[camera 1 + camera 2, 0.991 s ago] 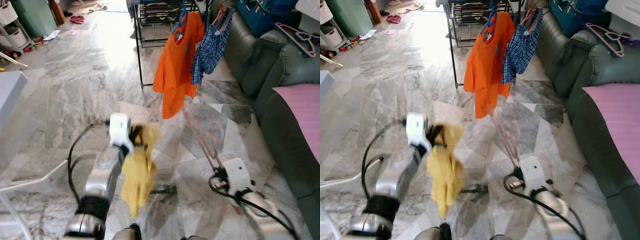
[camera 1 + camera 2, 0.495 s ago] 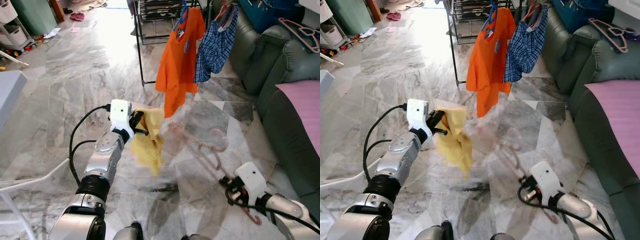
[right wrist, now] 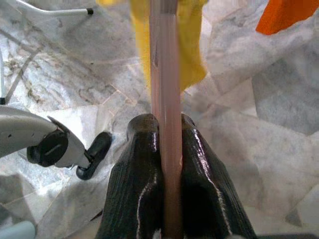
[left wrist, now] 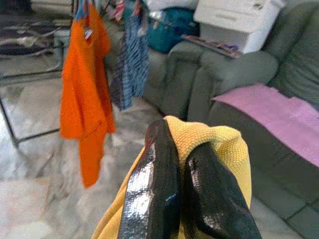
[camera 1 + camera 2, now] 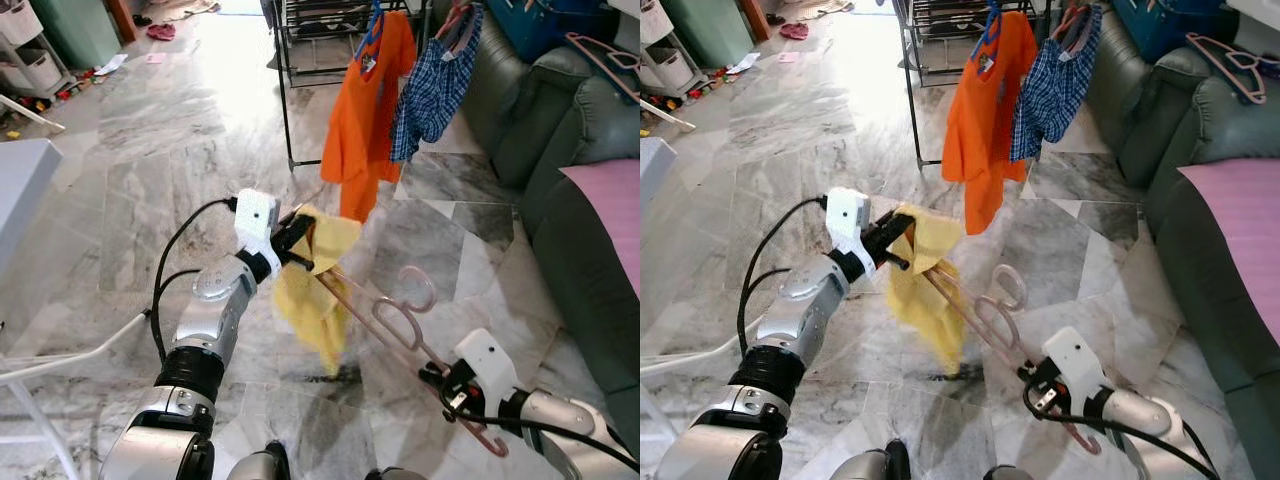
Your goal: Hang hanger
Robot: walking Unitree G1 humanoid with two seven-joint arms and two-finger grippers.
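left eye view: the right end effector [image 5: 445, 385], clamped on the pink hanger [image 5: 385, 320], has swung its far end into the yellow cloth [image 5: 315, 290] gripped by the left end effector [image 5: 296, 243]. cloth and hanger now meet at centre, so threading looks underway, with the rack [image 5: 330, 40] far ahead.

The left gripper [image 5: 300, 243] has raised the yellow garment [image 5: 312, 290] higher; the right gripper [image 5: 1032, 378] has swung the pink hanger [image 5: 395, 325] left, its end now entering the cloth.

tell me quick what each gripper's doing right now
Left gripper: closed, pinching the yellow garment.
Right gripper: closed on the pink hanger, whose far end reaches into the garment.
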